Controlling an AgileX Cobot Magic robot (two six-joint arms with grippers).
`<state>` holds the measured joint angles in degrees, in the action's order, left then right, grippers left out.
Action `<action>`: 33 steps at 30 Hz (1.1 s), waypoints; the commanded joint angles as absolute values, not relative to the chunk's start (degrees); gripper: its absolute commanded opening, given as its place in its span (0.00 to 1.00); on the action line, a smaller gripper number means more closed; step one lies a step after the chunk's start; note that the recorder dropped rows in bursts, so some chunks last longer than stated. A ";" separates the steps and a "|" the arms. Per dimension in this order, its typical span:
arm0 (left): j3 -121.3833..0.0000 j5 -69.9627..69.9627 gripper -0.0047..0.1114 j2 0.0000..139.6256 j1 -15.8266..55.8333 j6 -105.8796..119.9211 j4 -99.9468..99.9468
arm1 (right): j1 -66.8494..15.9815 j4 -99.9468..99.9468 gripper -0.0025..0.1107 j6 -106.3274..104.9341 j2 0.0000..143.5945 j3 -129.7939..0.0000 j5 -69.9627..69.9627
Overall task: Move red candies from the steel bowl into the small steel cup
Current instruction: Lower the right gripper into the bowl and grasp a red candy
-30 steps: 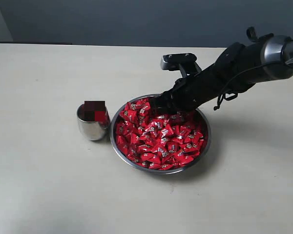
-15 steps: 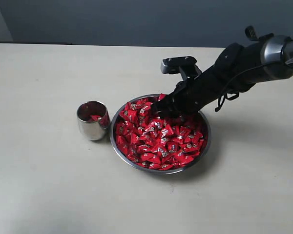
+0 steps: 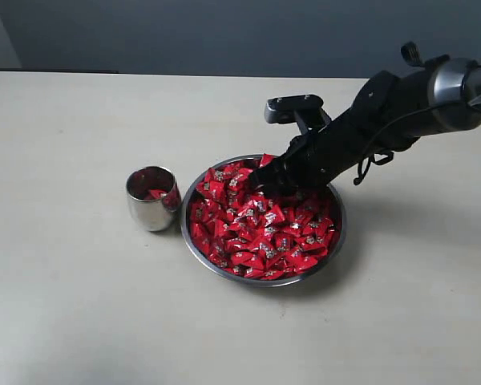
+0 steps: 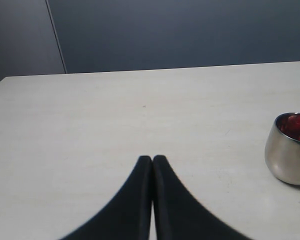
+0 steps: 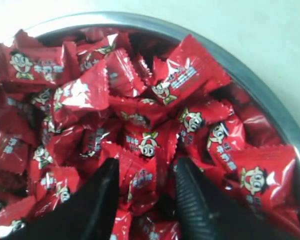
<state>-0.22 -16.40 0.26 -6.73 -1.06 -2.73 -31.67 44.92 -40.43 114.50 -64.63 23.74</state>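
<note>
Pale cream table, matte and faintly grained, fills the scene; it meets a dark blue-grey wall at the far edge. The left wrist view shows one vertical seam in that wall, and the exterior view shows a lighter strip at its upper left corner. The steel bowl sits flat near the middle of the table, heaped with the red candies. The small steel cup stands upright just beside the bowl on its left in the exterior view. Whether the two rims touch cannot be determined. A few red wrappers show inside the cup. The right arm reaches in from the right of the exterior view, sloping down over the far side of the bowl. The right gripper is down at the heap near the far rim. Its fingers stand partly apart with one candy lying in the gap. Whether they press on it or merely straddle it cannot be told. The left gripper is seen only in its own wrist view. It is over bare table with its fingertips closed against each other and nothing between them, and the cup stands well off to one side.
</note>
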 commanded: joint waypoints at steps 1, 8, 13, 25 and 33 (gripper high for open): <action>0.00 -16.31 0.04 0.00 -6.77 -1.13 -2.61 | -32.05 44.81 0.35 -40.27 114.56 -64.85 23.07; 0.00 -16.31 0.04 0.00 -6.77 -1.13 -2.61 | -32.14 45.37 0.35 -40.27 116.14 -64.85 23.31; 0.00 -16.31 0.04 0.00 -6.77 -1.13 -2.61 | -32.14 45.65 0.35 -40.27 116.23 -64.85 22.72; 0.00 -16.31 0.04 0.00 -6.77 -1.13 -2.61 | -32.14 45.30 0.22 -40.27 116.27 -64.85 23.85; 0.00 -16.31 0.04 0.00 -6.77 -1.13 -2.61 | -32.14 44.03 0.01 -40.50 116.00 -64.85 25.37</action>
